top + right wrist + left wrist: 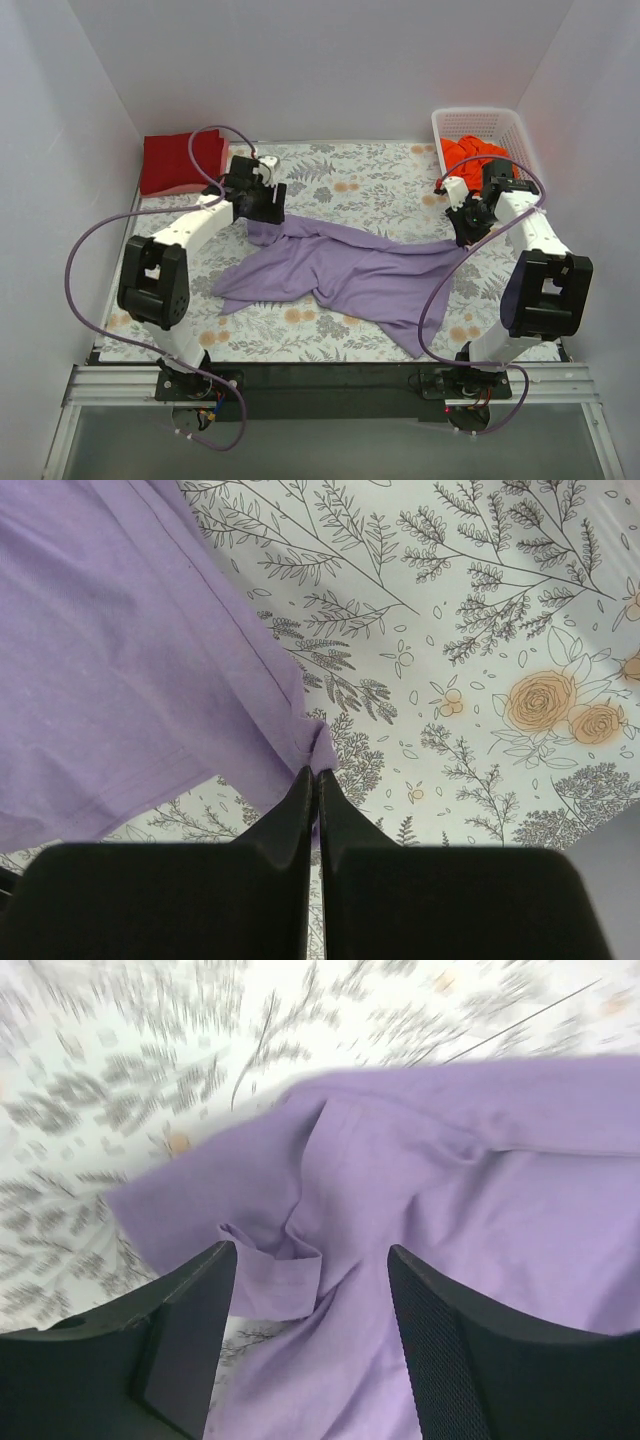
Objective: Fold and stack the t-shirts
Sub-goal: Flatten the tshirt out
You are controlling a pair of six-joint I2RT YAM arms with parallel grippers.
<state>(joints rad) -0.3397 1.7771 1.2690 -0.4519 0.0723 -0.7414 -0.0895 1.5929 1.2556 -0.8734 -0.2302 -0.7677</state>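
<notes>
The lavender-purple t-shirt (340,272) lies crumpled across the middle of the table. My right gripper (466,238) is shut on a corner of its edge (318,750) at the shirt's right end. My left gripper (262,215) is open above the shirt's far left end, its fingers (185,1330) either side of a sleeve hem (285,1275) without holding it. The dark red t-shirt (180,162) lies folded at the far left. The bright orange t-shirt (475,155) sits bunched in the basket.
The white lattice basket (520,130) stands at the far right corner. The floral table cloth (380,185) covers the table. White walls close in the left, back and right sides. Purple cables loop from both arms.
</notes>
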